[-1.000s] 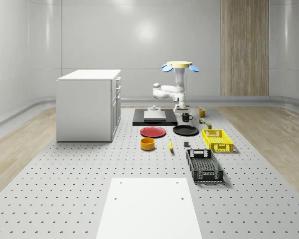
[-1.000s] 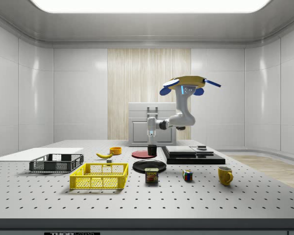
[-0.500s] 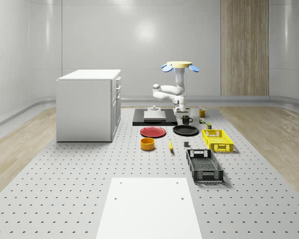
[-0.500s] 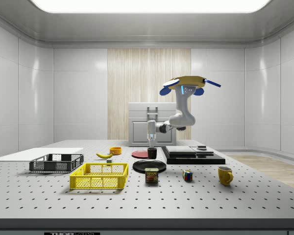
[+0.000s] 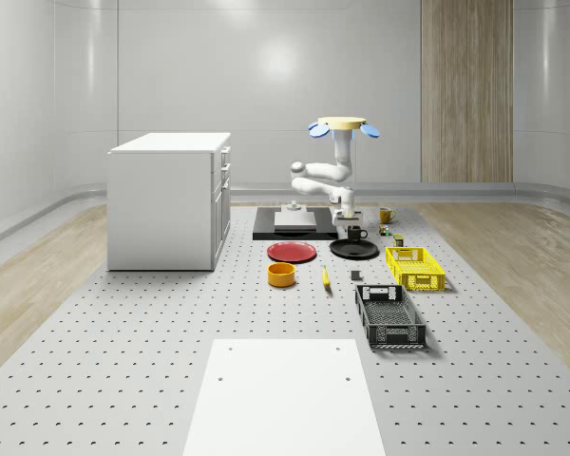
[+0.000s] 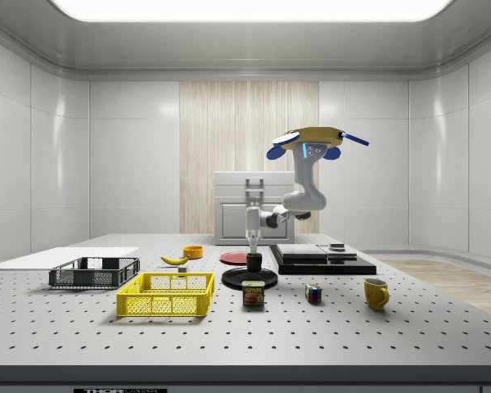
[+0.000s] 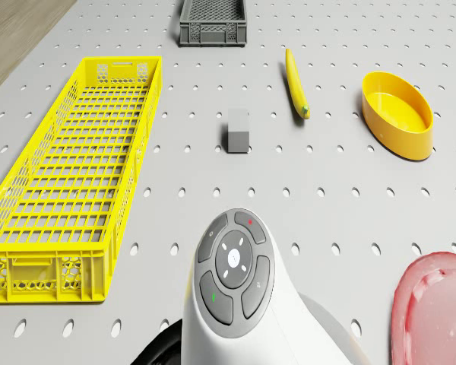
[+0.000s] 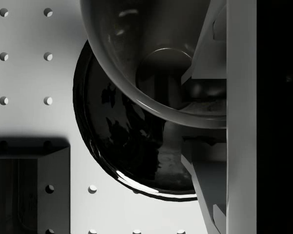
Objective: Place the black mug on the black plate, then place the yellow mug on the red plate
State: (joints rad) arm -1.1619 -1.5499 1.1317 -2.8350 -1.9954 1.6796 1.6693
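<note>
My gripper (image 6: 252,248) is shut on the rim of the black mug (image 6: 253,260), which hangs upright just above the black plate (image 6: 250,279). In the wrist view the black mug (image 8: 151,53) sits close over the black plate (image 8: 122,146), with one finger (image 8: 210,187) inside the rim. The drone (image 5: 338,124) hovers over the table's far end, beside the black platform. The black mug (image 5: 356,231) hangs over the far edge of the black plate (image 5: 353,250). The red plate (image 5: 292,252) lies beside it. The yellow mug (image 5: 386,215) stands further back, apart.
A white cabinet (image 5: 169,198) stands at the whole-scene view's left. The black platform (image 5: 287,224) lies behind the plates. Nearer are a yellow bowl (image 5: 281,275), a banana (image 5: 325,276), a grey block (image 7: 238,130), a yellow crate (image 5: 414,267) and a black crate (image 5: 389,316).
The arm has carried the black mug down and toward the black plate; the mug now hangs lower, just over it. The drone has held its place.
</note>
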